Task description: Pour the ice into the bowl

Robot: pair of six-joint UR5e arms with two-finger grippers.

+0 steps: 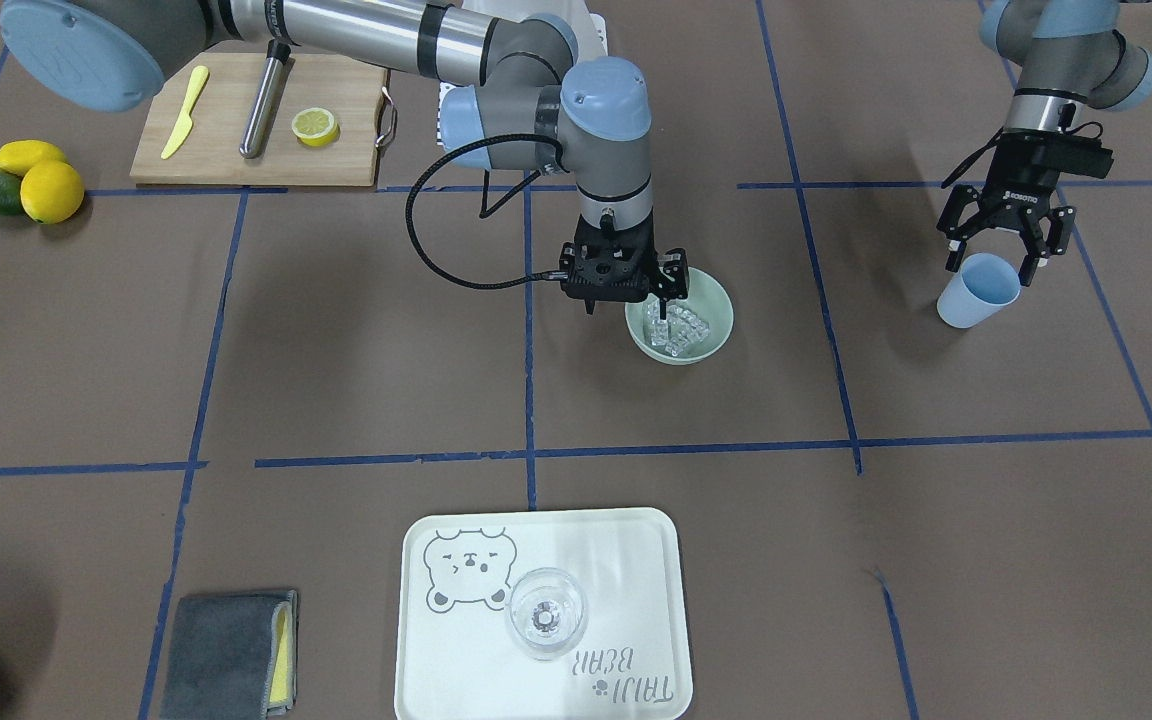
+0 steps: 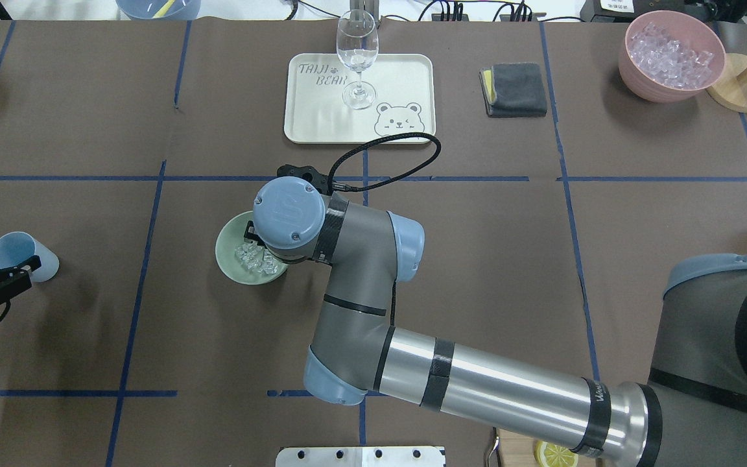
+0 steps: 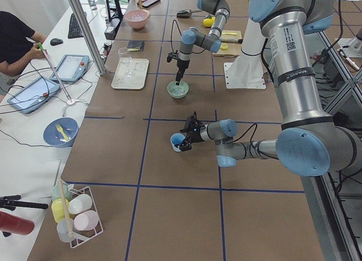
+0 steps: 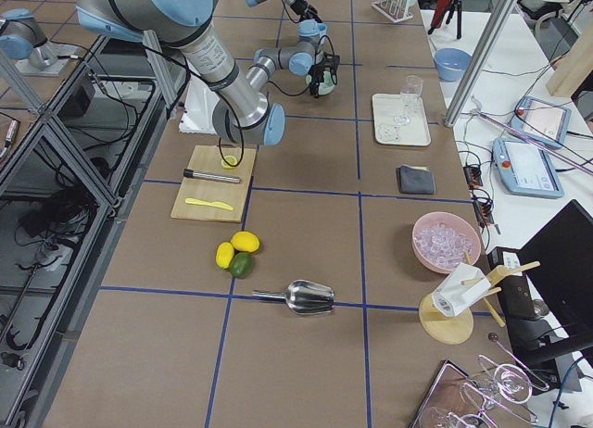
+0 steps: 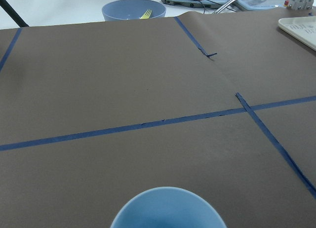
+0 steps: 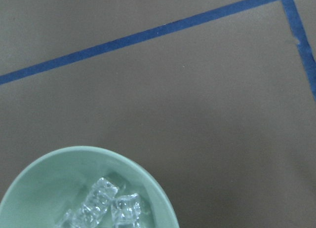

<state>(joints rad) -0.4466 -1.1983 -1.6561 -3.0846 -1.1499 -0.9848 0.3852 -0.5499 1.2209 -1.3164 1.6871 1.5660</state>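
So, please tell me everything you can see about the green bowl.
The bowl is round, pale sage-green, matte and plain. It stands upright on the brown table. A small heap of clear ice cubes lies inside it. The right gripper hangs over its edge; I cannot tell whether it touches the bowl.
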